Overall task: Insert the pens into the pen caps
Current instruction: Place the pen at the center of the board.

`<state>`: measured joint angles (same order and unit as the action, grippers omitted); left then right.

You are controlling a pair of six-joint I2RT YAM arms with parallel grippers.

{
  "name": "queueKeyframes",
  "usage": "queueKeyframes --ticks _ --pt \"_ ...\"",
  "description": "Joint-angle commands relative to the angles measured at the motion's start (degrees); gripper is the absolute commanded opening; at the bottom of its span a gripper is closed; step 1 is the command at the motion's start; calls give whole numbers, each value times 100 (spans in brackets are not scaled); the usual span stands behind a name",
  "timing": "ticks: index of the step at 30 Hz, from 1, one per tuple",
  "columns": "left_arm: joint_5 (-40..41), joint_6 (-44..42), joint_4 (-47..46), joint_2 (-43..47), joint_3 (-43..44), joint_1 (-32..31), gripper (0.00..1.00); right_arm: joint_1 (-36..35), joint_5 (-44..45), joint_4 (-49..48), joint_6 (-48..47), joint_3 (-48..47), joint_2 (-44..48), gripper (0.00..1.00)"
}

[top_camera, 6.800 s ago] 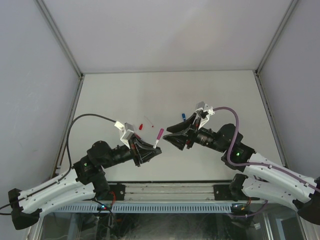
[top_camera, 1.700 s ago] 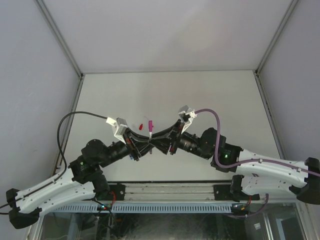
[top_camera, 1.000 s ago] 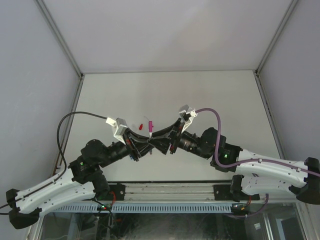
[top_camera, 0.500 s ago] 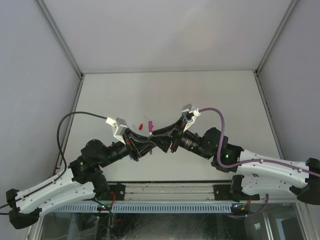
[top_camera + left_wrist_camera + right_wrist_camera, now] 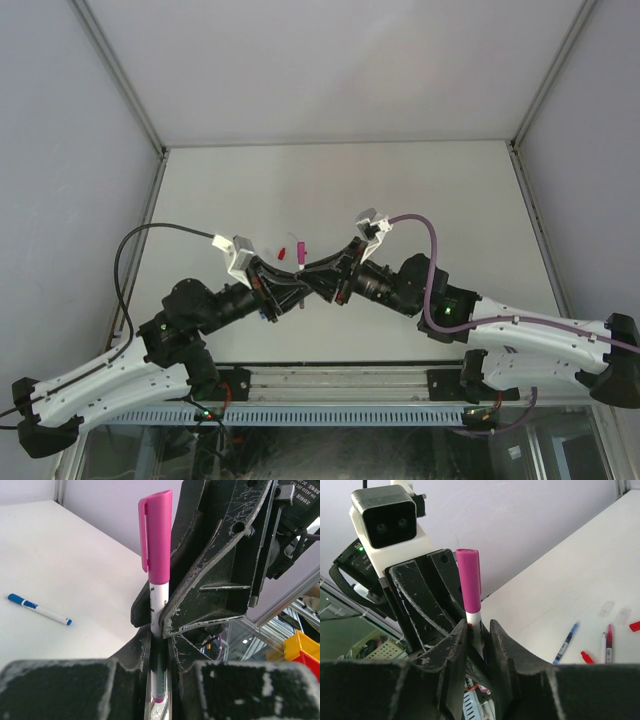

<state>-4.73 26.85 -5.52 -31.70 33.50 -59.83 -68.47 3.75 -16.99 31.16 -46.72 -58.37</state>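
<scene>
**A:** Where is the magenta pen?

**B:** Upright above the tabletop's middle, toward its near edge, with the magenta cap on top and the white barrel below. Left fingers clamp the lower barrel. Right fingers stand narrow around the upper barrel; contact unclear.

**A:** Technique?

**B:** Probably push straight along the barrel, cap and pen aligned.

The magenta-capped pen is standing upright, the right gripper flanking its white barrel closely. Left of that pen, a blue pen, red pen and red cap are lying.
</scene>
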Motion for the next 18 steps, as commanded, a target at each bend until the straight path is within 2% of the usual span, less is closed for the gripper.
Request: queueKeyframes --ticks 1,4,6,12,18 --pt "-56 -2 -300 33 -24 -2 0 52 -95 -214 90 -79 -8 19" --pt "-16 -1 -284 52 -18 3 0 82 -27 -161 53 -75 -8 10" --pt "37 0 -254 80 -35 -2 8 140 -23 -109 35 -106 1 0" --pt "180 12 -112 182 -31 -1 38 153 68 149 -278 -241 87 0" --pt "813 -245 671 217 280 7 59 208 753 1255 -344 -773 -60 0"
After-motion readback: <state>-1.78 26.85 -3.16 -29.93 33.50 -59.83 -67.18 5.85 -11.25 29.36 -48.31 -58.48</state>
